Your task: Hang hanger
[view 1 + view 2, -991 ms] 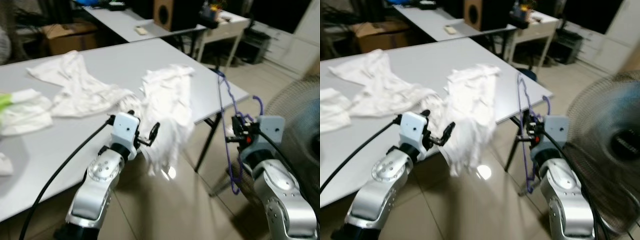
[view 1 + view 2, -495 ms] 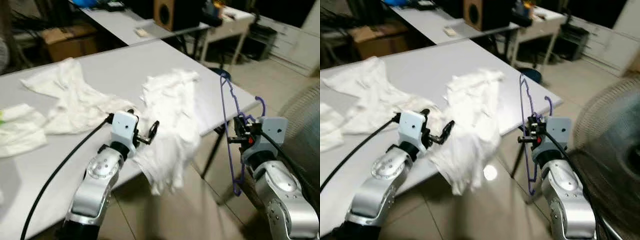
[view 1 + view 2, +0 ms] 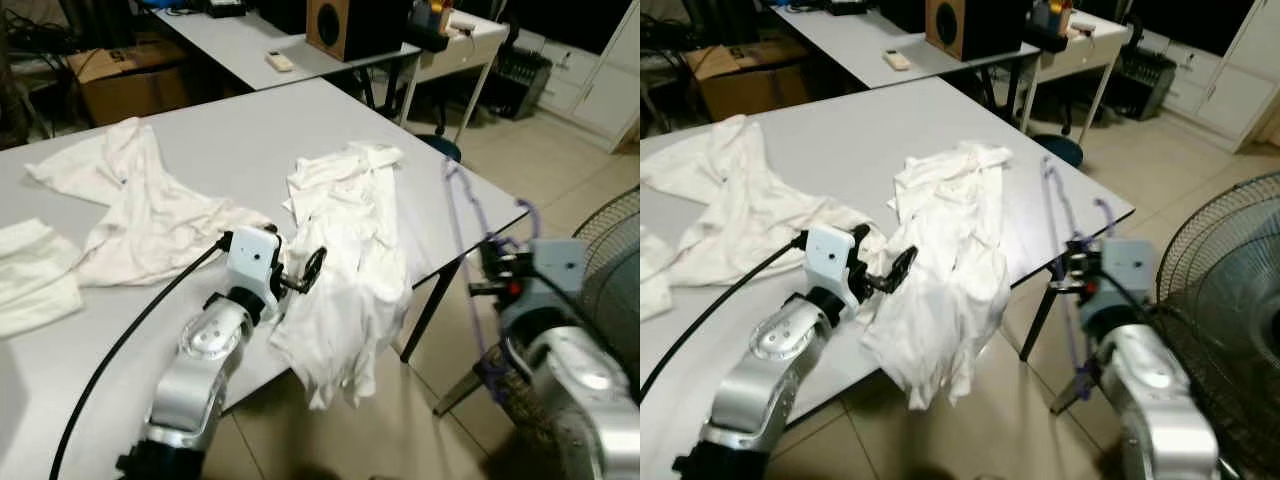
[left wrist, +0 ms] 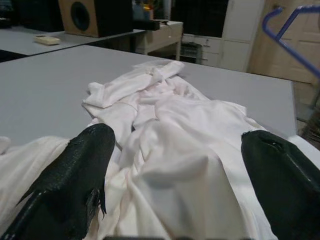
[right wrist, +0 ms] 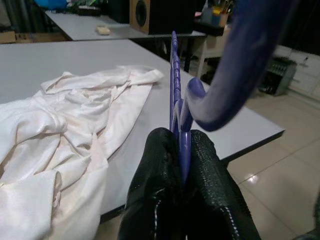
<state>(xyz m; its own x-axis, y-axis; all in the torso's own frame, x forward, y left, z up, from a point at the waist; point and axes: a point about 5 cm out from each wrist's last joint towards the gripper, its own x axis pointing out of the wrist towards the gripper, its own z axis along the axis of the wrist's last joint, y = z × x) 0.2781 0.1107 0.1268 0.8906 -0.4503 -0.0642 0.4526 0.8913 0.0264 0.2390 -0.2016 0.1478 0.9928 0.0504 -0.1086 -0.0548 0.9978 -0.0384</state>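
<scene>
A thin purple hanger (image 3: 1058,215) stands upright just off the table's right corner, one end uppermost (image 5: 235,60). My right gripper (image 5: 181,137) is shut on its wire partway down. A crumpled white garment (image 3: 345,270) lies on the grey table (image 3: 220,130) and spills over the near edge toward the floor. My left gripper (image 3: 308,270) sits at that edge against the garment's left side. Its fingers (image 4: 80,165) stand wide open, and the cloth (image 4: 185,130) lies ahead of and between them.
Another white garment (image 3: 140,210) and a folded white cloth (image 3: 30,280) lie further left on the table. A standing fan (image 3: 1230,270) is close at my right. Behind are a second table with a speaker (image 3: 335,25), a cardboard box (image 3: 130,70) and tiled floor (image 3: 980,400).
The camera has shifted and the picture has sharpened. The white garment now hangs lower over the table edge. My right gripper still holds the hanger, further right in the picture.
</scene>
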